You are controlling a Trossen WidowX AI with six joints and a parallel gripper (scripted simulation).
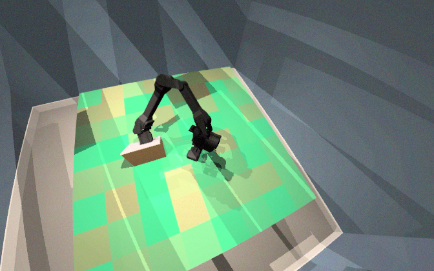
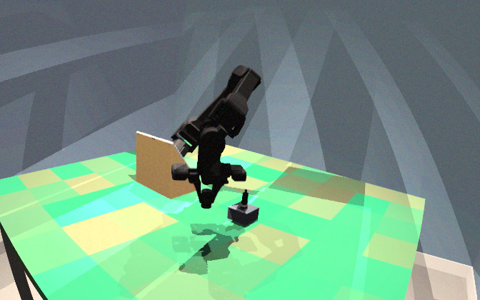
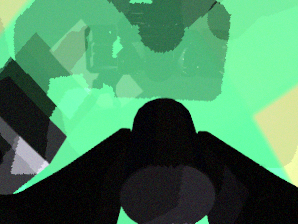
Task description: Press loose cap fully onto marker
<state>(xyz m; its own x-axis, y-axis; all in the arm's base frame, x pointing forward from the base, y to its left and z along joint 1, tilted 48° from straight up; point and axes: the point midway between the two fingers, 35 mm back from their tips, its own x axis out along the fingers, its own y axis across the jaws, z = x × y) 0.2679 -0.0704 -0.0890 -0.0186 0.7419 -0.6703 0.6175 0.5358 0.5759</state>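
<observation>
Looking from the largest thing down, we see the desk (image 2: 346,238) with its green and tan checks carrying everything. On it stands the tan box (image 2: 156,169), with the dark arm (image 2: 231,108) rising from it and bending down in front. Our pincer (image 2: 206,201) points down toward the desk, its fingers pressed in on the cap (image 3: 165,169), which sits dark and upright between them, above the desk surface. Just beside it, to its right in the exterior view, the holder block (image 2: 242,214) rests on the desk. From its top the marker (image 2: 245,198) stands upright, uncapped, apart from the cap and at about the same height.
</observation>
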